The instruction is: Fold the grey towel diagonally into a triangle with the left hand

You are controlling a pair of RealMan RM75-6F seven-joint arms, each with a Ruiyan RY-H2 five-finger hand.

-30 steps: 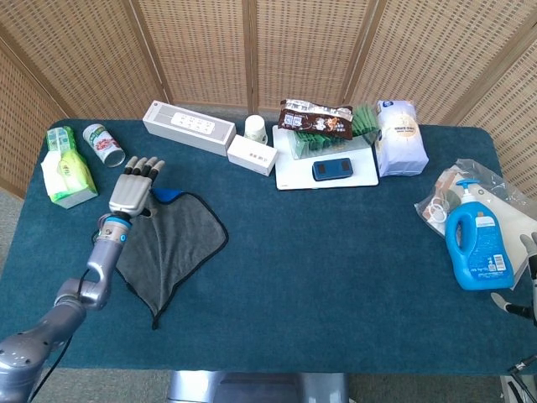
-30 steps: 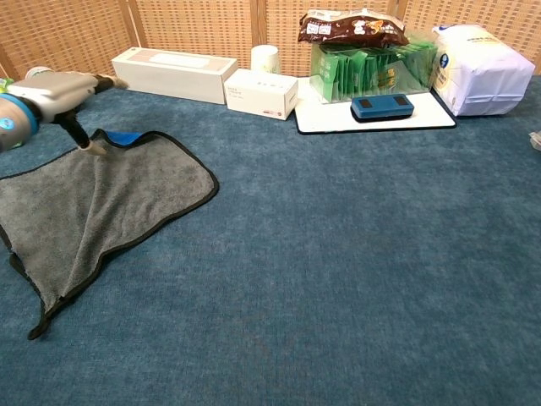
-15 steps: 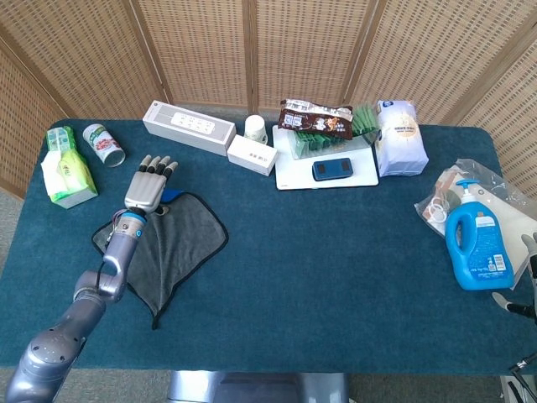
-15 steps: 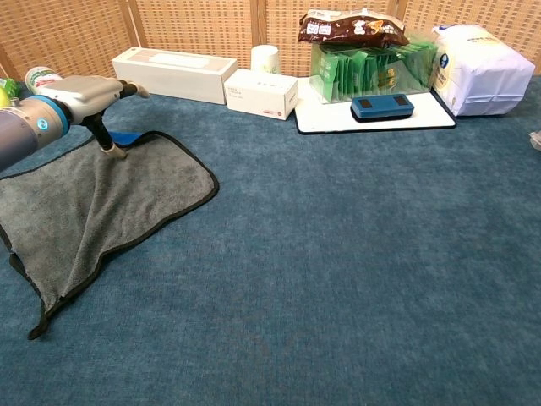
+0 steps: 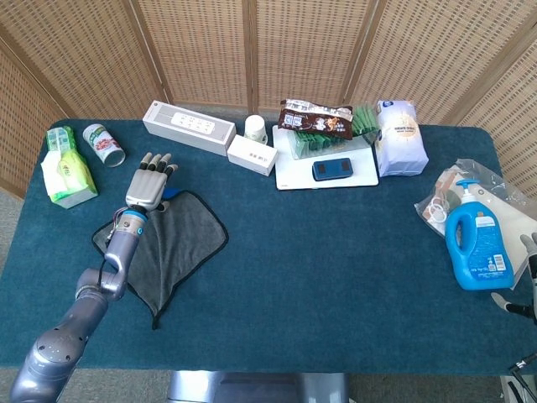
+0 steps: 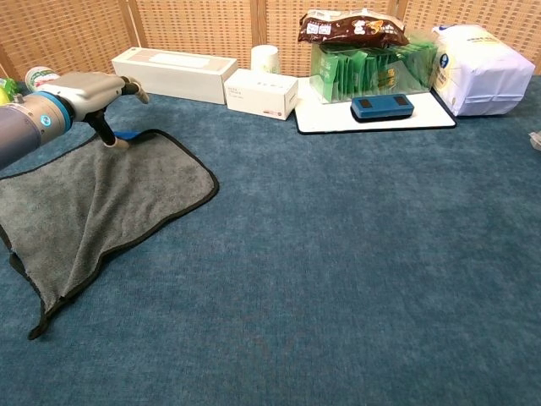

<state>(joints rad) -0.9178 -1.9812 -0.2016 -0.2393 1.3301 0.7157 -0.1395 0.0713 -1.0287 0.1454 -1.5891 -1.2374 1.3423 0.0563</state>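
The grey towel (image 5: 172, 243) with a black hem lies flat on the blue table at the left, a narrow tail pointing toward the front edge. In the chest view the towel (image 6: 93, 203) shows a blue tag (image 6: 131, 134) at its far corner. My left hand (image 5: 148, 183) hovers over that far corner with fingers stretched out and apart, pointing away from me. In the chest view the left hand (image 6: 84, 89) has its thumb pointing down to the towel beside the tag. It holds nothing. My right hand (image 5: 529, 277) shows only partly at the right edge.
A green tissue pack (image 5: 65, 172) and a can (image 5: 104, 144) lie left of the towel. A long white box (image 5: 188, 128), a small white box (image 5: 252, 154) and a cup (image 5: 256, 128) stand behind it. At the right are a white tray (image 5: 289, 172) and a blue detergent bottle (image 5: 477, 243).
My left hand has moved rightward and a little farther back, from the towel's left side to its far corner by the blue tag. The towel has kept its shape.
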